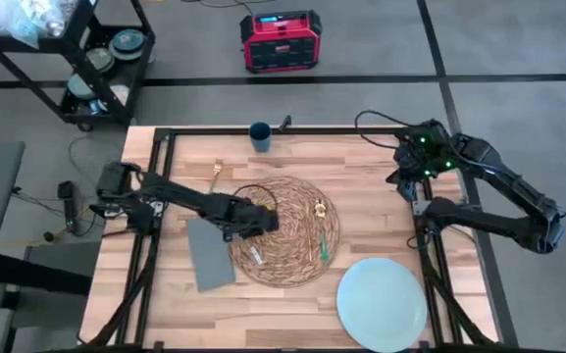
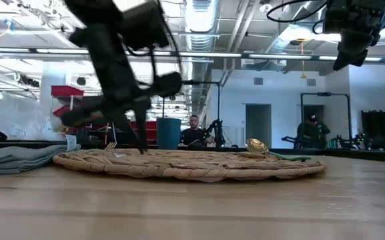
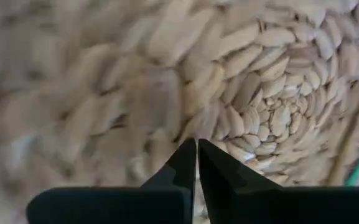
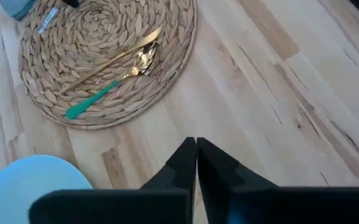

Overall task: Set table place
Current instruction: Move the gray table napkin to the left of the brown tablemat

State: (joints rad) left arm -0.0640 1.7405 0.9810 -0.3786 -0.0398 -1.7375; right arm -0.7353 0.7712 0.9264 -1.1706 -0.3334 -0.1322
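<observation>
- The woven placemat (image 1: 284, 229) lies mid-bench (image 1: 361, 162), a gold spoon (image 4: 143, 57) and a green-handled utensil (image 4: 92, 101) on it.
- The left end effector (image 3: 196, 163), fingers together, sits low over the placemat's weave.
- The right end effector (image 4: 195, 163), fingers together, hangs high over bare planks.
- The pale-blue plate (image 1: 382, 303) and the grey napkin (image 1: 208, 254) flank the placemat.

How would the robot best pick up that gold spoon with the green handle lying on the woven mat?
Probably by the green handle, coming straight down from above. The spoon lies flat on the placemat, and its thin straight handle suits two fingers closing across it, while the gold bowl is rounded and sits close to another gold utensil.
</observation>
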